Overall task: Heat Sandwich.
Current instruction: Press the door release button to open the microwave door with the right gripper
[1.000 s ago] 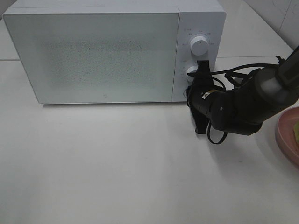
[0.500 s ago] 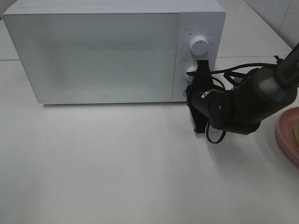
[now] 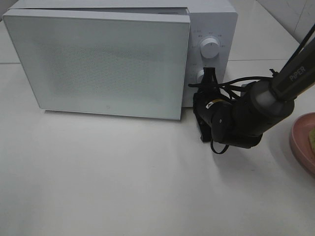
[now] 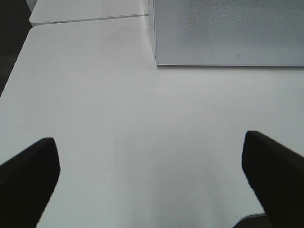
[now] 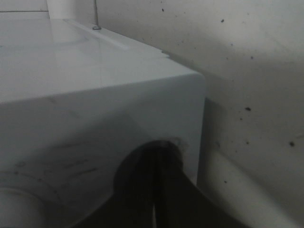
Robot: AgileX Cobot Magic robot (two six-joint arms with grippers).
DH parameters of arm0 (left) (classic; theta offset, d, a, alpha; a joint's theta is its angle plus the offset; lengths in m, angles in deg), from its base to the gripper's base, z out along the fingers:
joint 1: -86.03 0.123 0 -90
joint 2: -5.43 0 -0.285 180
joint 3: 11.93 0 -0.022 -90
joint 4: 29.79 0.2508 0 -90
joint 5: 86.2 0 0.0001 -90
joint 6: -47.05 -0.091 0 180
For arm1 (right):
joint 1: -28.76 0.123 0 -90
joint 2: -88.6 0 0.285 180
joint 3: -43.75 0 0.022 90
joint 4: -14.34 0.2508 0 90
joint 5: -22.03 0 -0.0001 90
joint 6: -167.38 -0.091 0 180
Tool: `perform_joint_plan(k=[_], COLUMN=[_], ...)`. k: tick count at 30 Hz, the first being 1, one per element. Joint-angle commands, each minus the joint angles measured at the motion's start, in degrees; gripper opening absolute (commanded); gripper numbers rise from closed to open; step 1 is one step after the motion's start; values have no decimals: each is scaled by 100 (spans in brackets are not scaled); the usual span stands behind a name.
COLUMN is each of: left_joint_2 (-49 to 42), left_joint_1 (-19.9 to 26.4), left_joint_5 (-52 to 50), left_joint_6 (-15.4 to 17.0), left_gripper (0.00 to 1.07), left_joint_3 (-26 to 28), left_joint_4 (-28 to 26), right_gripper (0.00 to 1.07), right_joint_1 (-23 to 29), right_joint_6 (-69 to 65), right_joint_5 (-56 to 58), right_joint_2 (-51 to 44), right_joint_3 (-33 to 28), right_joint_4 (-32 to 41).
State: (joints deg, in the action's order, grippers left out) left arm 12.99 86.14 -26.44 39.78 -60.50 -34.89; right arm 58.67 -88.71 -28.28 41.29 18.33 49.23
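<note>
Far on the left, only the left wrist view shows the left gripper point(image 4: 152, 175). Its two dark fingers point(image 4: 28, 175) are wide apart and hold nothing. They hang over the bare white table point(image 4: 118, 118). The high view does not show this gripper at all.

Next comes the white microwave point(image 3: 211, 19). Its big door point(image 3: 98, 59) is open just a crack. The right edge of the door sticks out from the box. Beside the door are two round knobs, one up high point(image 3: 210, 49) and one lower point(image 3: 201, 75).

The right gripper point(image 3: 199, 98) is on the front panel, at the lower knob. The high view shows it from the side. The right wrist view shows it up close point(image 5: 153, 190): the dark fingers are pressed together with only a thin line between them, right against the white panel.

At the far right edge is a pink plate point(image 3: 301, 142). A tiny yellow bit of the sandwich point(image 3: 312, 140) lies on it. The rest is cut off, so I cannot tell which way it points.
</note>
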Motion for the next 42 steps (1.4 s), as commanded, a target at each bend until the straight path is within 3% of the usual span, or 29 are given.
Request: perform_joint_plan(k=[1, 27, 33, 42], left_joint_2=[-155, -155, -155, -155], left_joint_1=[23, 23, 23, 23], left_joint_5=[-74, -74, -74, -74], left_joint_6=[34, 34, 34, 34], left_gripper=[101, 101, 101, 101], left_joint_3=[-17, -17, -17, -17], left_joint_4=[0, 0, 0, 0], right_gripper=[0, 2, 2, 3], right_joint_1=[-132, -132, -120, -109], right_joint_6=[235, 229, 201, 292], right_joint_5=[-1197, -321, 590, 1060], right_joint_2=[-23, -52, -361, -802], right_joint_3=[447, 441, 183, -384], right_joint_4=[-189, -430, -481, -791])
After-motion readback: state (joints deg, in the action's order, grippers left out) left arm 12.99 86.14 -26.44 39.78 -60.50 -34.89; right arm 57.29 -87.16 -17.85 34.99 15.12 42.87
